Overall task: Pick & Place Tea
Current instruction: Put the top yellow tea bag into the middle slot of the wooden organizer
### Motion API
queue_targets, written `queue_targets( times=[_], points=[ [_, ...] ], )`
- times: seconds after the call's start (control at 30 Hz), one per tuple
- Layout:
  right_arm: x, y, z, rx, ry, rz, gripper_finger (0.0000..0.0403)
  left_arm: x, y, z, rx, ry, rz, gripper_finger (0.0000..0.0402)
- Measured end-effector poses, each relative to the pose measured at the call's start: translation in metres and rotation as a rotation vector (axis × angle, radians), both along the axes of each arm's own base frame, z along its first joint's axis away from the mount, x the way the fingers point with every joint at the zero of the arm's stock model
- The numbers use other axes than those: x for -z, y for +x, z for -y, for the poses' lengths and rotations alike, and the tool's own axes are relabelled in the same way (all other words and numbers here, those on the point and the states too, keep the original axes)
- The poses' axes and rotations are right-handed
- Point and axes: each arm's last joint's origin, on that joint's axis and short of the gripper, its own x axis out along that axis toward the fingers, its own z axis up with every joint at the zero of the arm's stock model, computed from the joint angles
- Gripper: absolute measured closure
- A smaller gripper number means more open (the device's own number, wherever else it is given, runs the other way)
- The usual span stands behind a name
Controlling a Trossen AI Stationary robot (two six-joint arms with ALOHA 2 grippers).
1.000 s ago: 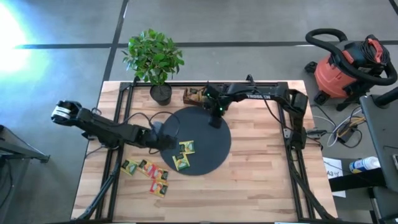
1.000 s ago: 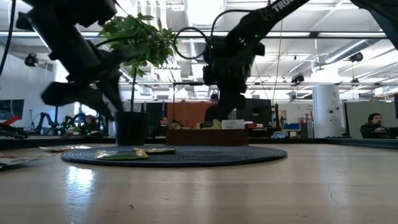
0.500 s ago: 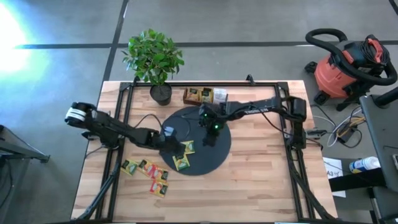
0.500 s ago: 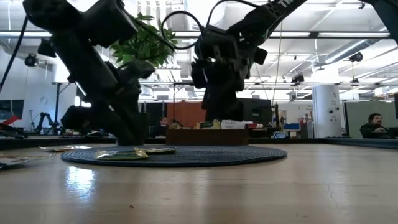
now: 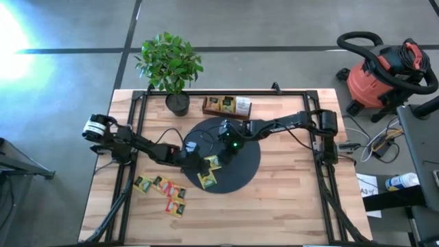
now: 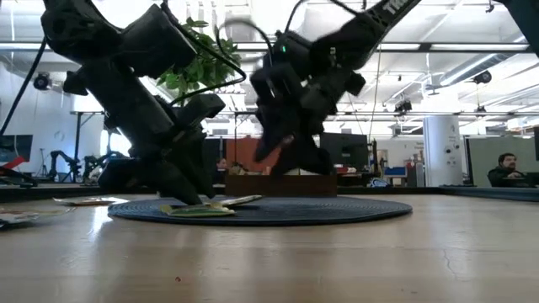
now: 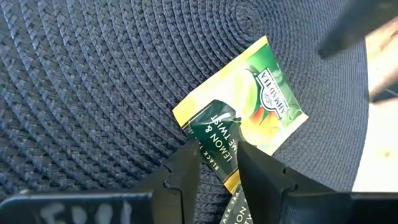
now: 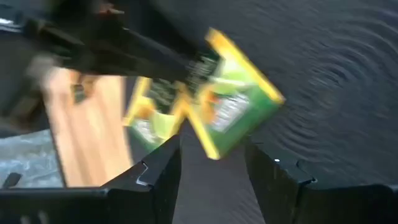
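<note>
Left gripper (image 7: 217, 163) low over the black mat (image 5: 241, 171), near the desk's middle, nipping a green tea sachet (image 7: 241, 112): lift straight, keeping the neighbouring sachet (image 5: 208, 179) flat; right gripper (image 5: 226, 152) partly open, empty, approaching alongside; best kept off the pinched corner.

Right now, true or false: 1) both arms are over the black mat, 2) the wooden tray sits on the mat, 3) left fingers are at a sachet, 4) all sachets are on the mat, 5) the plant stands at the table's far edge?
1) True: left gripper and right gripper both reach over the black mat.
2) False: the wooden tray sits on the table beyond the mat.
3) True: the left fingers straddle a green-yellow sachet.
4) False: several sachets lie on bare wood beside the mat.
5) True: the potted plant stands there.
</note>
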Motion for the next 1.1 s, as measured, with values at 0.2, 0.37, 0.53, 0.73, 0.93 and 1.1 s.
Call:
queue_targets(
  times=[0.2,0.37,0.53,0.73,0.93,1.1],
  points=[
    [0.022,-0.015,0.006,0.066,0.039,-0.04,0.0238,0.002,0.0,0.0,-0.015,-0.007,-0.005,0.0307],
    [0.033,-0.02,0.006,0.13,0.11,-0.003,0.0238,0.004,0.005,0.001,-0.02,-0.014,0.042,0.0307],
    [0.033,-0.019,0.005,0.142,0.138,0.035,0.0238,0.005,0.009,0.001,-0.028,-0.012,0.079,0.0307],
    [0.029,-0.015,0.006,0.139,0.132,0.061,0.0239,0.007,0.013,0.001,-0.031,-0.016,0.112,0.0307],
    [0.029,-0.015,0.006,0.145,0.115,0.055,0.0239,0.006,0.014,0.001,-0.043,-0.008,0.134,0.0307],
    [0.037,-0.024,0.005,0.153,0.073,-0.03,0.0239,0.008,0.015,0.0,-0.046,-0.003,0.131,0.0307]
  ],
)
